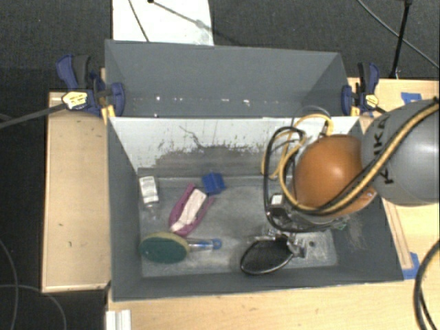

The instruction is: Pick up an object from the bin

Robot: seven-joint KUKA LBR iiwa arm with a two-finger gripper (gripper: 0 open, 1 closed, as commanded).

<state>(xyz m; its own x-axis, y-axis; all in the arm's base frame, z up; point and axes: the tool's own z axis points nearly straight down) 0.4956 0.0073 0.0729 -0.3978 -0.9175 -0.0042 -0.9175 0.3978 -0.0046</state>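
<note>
1. Arm [412, 158] enters from the right. Orange cover [331, 170] sits at the wrist, with yellow-and-black cables [276, 158] looped around it.
2. Tool [290, 241] is low in the bin [227, 81], over the near-right part of the floor.
3. Tool state: cannot tell whether it is apart or together, as the wrist and cables hide most of it.
4. Black oval [260, 258] lies flat on the floor at the near-right, long axis running left-right and slightly tilted. Its right end is directly under the tool. Cannot tell whether the two touch or whether the tool grips it.
5. The other things lie in the left half, well apart from the tool:
   - green brush [165, 248], near-left, round head to the left, handle with a blue tip pointing right;
   - pink-and-white piece [189, 210], just beyond the brush, lying diagonally;
   - blue cap [213, 182], just beside the far end of the pink-and-white piece;
   - clear block [148, 189], far-left, close to the left wall.
</note>
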